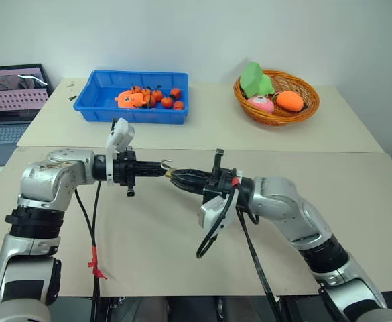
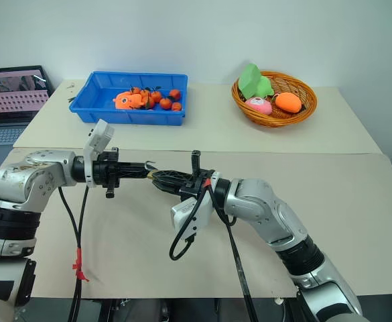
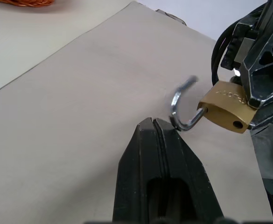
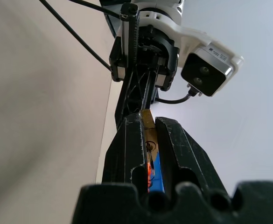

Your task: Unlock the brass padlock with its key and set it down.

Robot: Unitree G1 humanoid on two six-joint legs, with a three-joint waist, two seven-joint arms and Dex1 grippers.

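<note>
- Evidently the brass padlock (image 3: 225,111) is unlocked: its shackle hangs swung open at frame centre.
- Right gripper (image 4: 149,135) clamps its body.
- Left gripper (image 3: 156,127) is closed, apparently on nothing.
- Setting down remains.

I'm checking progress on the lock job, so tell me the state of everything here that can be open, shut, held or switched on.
Small brass padlock with silvery shackle: shackle sprung open, held in the air, not set down.
Right claw: shut on the padlock's body.
Left claw: shut, tips beside the shackle's bend.
Black laptop: lid open, screen lit.
</note>
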